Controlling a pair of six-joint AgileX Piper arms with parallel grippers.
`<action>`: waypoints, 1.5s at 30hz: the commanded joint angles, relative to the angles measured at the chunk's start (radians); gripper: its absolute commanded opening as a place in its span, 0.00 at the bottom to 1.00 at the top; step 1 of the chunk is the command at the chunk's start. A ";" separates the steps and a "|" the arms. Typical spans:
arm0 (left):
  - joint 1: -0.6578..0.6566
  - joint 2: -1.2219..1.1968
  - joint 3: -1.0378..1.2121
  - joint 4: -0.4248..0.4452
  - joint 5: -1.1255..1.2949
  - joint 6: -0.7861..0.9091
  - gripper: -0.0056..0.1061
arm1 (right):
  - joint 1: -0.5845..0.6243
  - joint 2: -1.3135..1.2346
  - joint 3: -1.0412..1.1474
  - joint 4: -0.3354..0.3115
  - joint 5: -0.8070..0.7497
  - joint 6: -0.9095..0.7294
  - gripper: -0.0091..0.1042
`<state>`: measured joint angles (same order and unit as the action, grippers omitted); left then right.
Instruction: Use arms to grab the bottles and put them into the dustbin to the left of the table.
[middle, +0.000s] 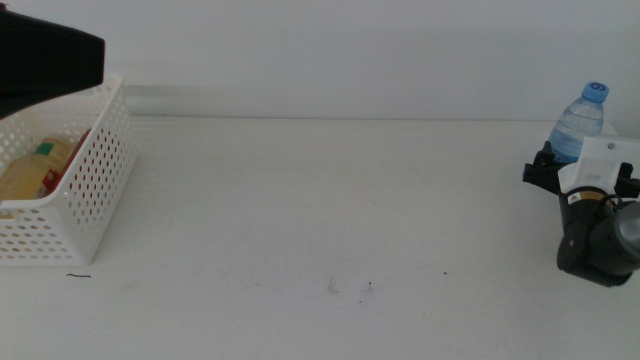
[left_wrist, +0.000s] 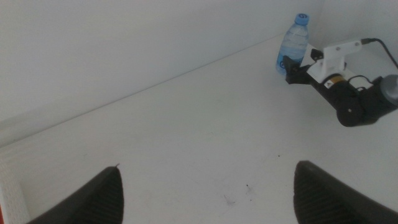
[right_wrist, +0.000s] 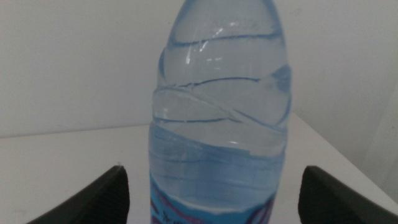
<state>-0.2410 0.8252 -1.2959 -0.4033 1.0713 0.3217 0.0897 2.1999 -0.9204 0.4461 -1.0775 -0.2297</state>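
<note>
Right hand (middle: 545, 168) straddles upright water bottle (middle: 579, 122).

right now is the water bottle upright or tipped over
Upright. The water bottle stands on the table with its blue cap on top, between the right gripper jaws, which are open.

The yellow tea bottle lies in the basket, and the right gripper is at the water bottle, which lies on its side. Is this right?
Not quite. The water bottle stands upright at the right gripper, as the middle view shows. The tea bottle does lie in the basket.
</note>
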 joint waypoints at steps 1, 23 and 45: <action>-0.007 -0.003 -0.006 -0.006 -0.014 -0.006 0.89 | -0.010 0.020 -0.042 0.028 0.027 -0.039 0.84; -0.007 -0.003 -0.006 -0.008 -0.014 -0.006 0.89 | 0.058 0.036 -0.309 0.028 0.281 -0.245 0.07; -0.007 -0.005 -0.006 0.007 -0.014 -0.006 0.89 | 0.608 0.167 -0.642 -0.292 0.518 0.012 0.06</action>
<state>-0.2410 0.8252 -1.2959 -0.3971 1.0713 0.3217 0.6908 2.3639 -1.5214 0.1585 -0.5237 -0.2028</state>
